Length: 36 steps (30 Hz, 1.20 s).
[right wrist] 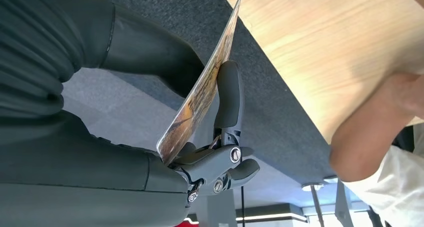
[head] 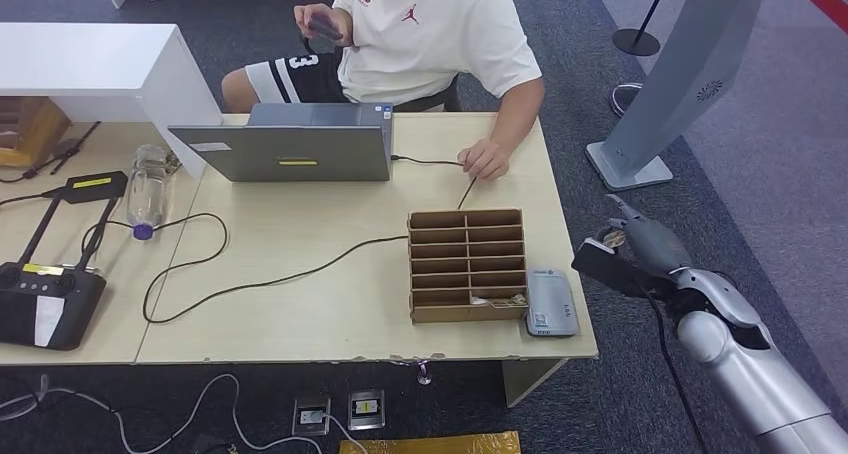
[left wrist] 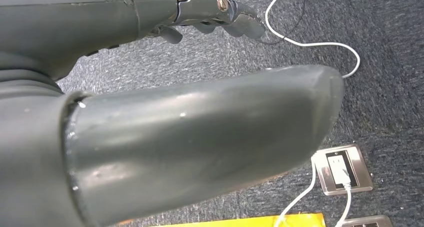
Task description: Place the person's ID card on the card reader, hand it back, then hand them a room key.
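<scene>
Fingers first: the left hand hangs down over the grey carpet, thick thumb stuck out and the darker fingers a bit curled with nothing in them, so loose, not gripping, near a white cable and a floor socket. On the table, starting at the far left, there's a black controller with two antennas, then a clear water bottle lying next to it, with a black cable looping across the wood. Further along sits a grey laptop, open, and behind it a person in a white shirt who holds a phone in one hand and rests the other hand on the tabletop. Right of the middle is a cardboard rack with slots, a key card or so lying in the nearest one, hard to make out. Just beside the rack, touching or nearly, is the grey card reader at the table's corner. Off the table edge to the right, the right hand floats over the carpet near the reader, pinching the ID card between thumb and finger, card on edge and tilted, printed face colourful but blurry. A grey kiosk stand is at far right.
</scene>
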Tool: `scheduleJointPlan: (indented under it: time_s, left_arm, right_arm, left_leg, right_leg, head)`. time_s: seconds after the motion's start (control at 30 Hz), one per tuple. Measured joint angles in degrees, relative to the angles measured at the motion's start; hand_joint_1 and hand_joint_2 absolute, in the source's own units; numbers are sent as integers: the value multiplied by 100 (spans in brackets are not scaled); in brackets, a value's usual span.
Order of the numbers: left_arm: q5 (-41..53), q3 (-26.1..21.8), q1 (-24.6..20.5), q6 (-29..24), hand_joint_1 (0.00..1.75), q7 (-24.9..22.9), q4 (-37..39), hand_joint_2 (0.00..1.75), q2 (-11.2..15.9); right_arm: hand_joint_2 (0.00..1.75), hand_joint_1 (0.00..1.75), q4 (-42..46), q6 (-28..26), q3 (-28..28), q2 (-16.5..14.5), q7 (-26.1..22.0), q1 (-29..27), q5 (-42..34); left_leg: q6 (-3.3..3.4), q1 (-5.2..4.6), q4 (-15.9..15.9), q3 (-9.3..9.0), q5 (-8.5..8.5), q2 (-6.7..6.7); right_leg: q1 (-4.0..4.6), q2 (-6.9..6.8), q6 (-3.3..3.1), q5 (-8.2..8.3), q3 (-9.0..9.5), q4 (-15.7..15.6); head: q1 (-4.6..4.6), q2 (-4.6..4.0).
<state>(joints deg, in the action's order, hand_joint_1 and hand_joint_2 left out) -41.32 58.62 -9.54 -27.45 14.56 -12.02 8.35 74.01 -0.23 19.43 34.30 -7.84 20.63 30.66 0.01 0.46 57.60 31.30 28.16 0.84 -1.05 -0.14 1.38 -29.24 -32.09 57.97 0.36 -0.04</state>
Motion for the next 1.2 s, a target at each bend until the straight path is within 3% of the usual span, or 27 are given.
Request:
scheduleJointPlan:
  time_s: [1.2]
  left_arm:
    - [127, 2, -45, -41, 0, 0, 0, 0, -23]
  right_arm:
    - [175, 175, 125, 16, 398, -432, 111, -659, 194]
  left_leg:
    - [0, 1, -1, -1, 0, -3]
  right_leg:
    - [1, 4, 0, 0, -1, 0]
  head:
    - [-1, 0]
